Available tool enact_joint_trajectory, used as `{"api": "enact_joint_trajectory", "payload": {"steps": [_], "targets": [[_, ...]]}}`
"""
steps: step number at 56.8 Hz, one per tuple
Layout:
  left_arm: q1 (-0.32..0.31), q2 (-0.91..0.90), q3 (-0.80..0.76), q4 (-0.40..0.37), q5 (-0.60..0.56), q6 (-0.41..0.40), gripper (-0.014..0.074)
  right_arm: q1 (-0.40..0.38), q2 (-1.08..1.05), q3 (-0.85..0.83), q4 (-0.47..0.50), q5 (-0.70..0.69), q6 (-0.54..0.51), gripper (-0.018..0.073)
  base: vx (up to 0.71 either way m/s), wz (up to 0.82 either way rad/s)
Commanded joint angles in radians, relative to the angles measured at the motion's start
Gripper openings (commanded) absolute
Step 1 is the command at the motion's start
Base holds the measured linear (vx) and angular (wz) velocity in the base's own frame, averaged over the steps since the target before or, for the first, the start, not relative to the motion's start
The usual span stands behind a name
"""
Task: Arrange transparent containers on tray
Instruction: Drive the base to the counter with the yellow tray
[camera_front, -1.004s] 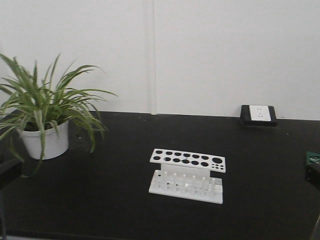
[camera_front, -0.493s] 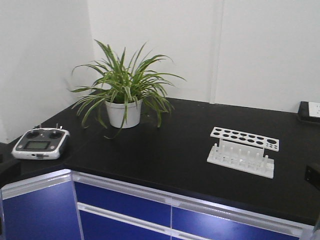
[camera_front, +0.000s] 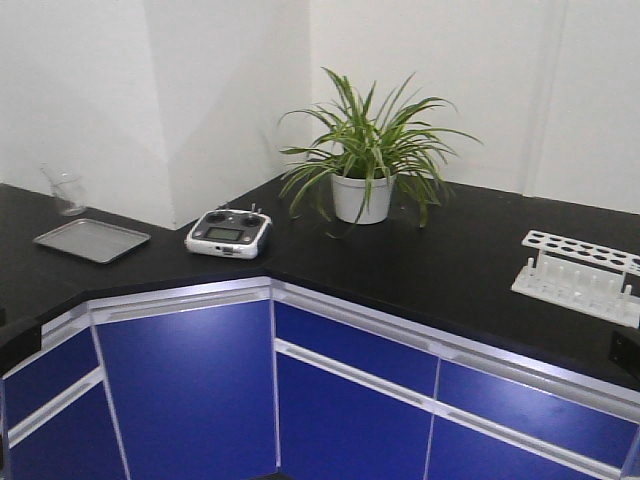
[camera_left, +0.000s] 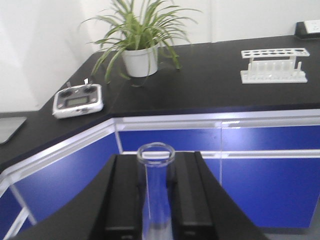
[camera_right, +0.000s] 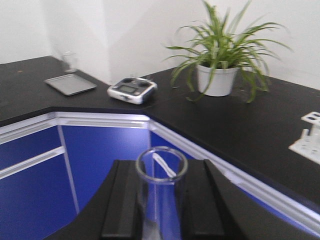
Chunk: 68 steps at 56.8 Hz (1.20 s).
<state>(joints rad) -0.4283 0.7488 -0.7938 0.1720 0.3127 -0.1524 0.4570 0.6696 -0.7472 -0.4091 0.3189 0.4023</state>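
The left end effector (camera_left: 156, 165) is clamped on a thin glass tube (camera_left: 156, 200), the right end effector (camera_right: 161, 167) on a wider glass tube (camera_right: 160, 200). A beaker (camera_front: 68, 192) stands just beyond the grey tray (camera_front: 92, 240), far left on the desk (camera_front: 420, 270).

Left end effector (camera_left: 155, 167) clamped, right end effector (camera_right: 161, 172) clamped

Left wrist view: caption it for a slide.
Left gripper holds a clear glass tube before a counter with plant, remote, rack.
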Motion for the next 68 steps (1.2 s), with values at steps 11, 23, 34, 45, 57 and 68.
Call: {"api": "enact_joint_trajectory", "payload": {"steps": [11, 23, 34, 45, 57, 68], "targets": [[-0.002, -0.004, -0.036, 0.004, -0.083, -0.006, 0.0000, 0.002, -0.002, -0.027, -0.016, -0.076, -0.002, -0.0009, -0.34, 0.48], [-0.002, -0.004, -0.036, 0.004, -0.083, -0.006, 0.0000, 0.002, -0.002, -0.027, -0.016, -0.076, -0.002, -0.0009, -0.33, 0.49], [-0.002, -0.004, -0.036, 0.004, -0.083, -0.006, 0.0000, 0.002, -0.002, -0.027, -0.016, -0.076, -0.002, -0.0009, -0.30, 0.46], [-0.002, -0.004, -0.036, 0.004, -0.083, -0.006, 0.0000, 0.002, -0.002, -0.027, -0.016, -0.076, -0.002, -0.0009, -0.26, 0.41], [-0.002, -0.004, -0.036, 0.004, -0.083, -0.006, 0.0000, 0.002, -0.002, -0.027, -0.016, -0.076, -0.002, -0.0009, -0.20, 0.36], [-0.002, -0.004, -0.036, 0.004, -0.083, -0.006, 0.0000, 0.002, -0.002, -0.027, -0.016, -0.076, -0.002, -0.0009, -0.11, 0.37]]}}
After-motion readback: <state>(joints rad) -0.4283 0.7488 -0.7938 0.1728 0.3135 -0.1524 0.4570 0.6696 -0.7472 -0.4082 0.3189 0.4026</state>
